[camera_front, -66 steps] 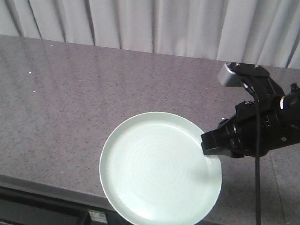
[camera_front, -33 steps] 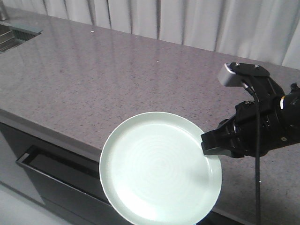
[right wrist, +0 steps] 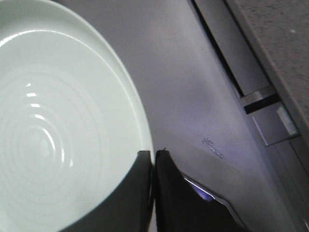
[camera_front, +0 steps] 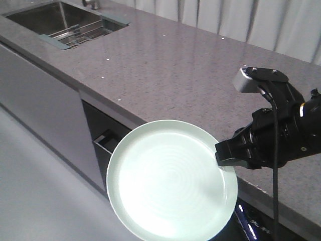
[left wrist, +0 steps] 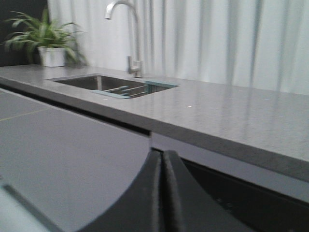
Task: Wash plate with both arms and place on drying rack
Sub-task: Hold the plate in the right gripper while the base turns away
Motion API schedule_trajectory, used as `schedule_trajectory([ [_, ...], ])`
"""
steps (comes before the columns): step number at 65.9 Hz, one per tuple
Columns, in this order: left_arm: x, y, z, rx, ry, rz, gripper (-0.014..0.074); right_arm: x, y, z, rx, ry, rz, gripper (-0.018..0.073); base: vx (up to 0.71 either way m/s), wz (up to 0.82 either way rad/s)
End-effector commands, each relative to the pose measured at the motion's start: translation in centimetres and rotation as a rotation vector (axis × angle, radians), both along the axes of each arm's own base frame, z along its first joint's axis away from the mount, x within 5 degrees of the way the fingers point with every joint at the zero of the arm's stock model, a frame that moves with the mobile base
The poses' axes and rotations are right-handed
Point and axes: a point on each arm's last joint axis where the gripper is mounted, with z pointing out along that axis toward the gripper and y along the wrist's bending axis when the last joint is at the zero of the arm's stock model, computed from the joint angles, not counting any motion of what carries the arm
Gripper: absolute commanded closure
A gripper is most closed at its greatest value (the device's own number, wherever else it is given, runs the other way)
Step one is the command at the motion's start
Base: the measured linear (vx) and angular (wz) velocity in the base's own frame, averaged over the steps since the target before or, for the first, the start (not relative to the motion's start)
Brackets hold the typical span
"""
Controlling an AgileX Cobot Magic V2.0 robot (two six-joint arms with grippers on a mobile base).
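Note:
The pale mint-green plate (camera_front: 170,183) hangs in the air in front of the counter's edge, facing the front camera. My right gripper (camera_front: 222,155) is shut on its right rim; the right wrist view shows the plate (right wrist: 53,121) with the rim pinched in the gripper (right wrist: 153,155). My left gripper (left wrist: 162,157) is shut with nothing in it and is out of the front view. The drying rack (camera_front: 83,32) lies across the sink at the far left, its metal rods and teal end bars also seen as the drying rack (left wrist: 128,90) in the left wrist view.
A long grey stone counter (camera_front: 190,75) runs across, with a steel sink (camera_front: 45,20) at its far left end. A tall faucet (left wrist: 126,34) and a potted plant (left wrist: 48,43) stand by the sink. Grey cabinet fronts (camera_front: 45,95) and a dark drawer gap (camera_front: 100,138) sit below.
The scene behind has slid right and up: the sink and rack have come into view at top left, the cabinet fronts below. Plate and right gripper hold the same place in the frame.

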Motion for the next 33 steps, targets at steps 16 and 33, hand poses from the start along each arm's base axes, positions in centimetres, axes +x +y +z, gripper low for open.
schedule_trajectory([
  [16, -0.34, -0.01, 1.69, -0.012, -0.116, -0.005, 0.0603, -0.16, 0.06, 1.61, 0.053, -0.072, -0.014, 0.0568, -0.10, 0.58],
  [33, -0.34, -0.01, 1.69, -0.012, -0.116, -0.005, 0.0603, -0.16, 0.06, 1.61, 0.053, -0.072, -0.014, 0.0568, -0.10, 0.57],
])
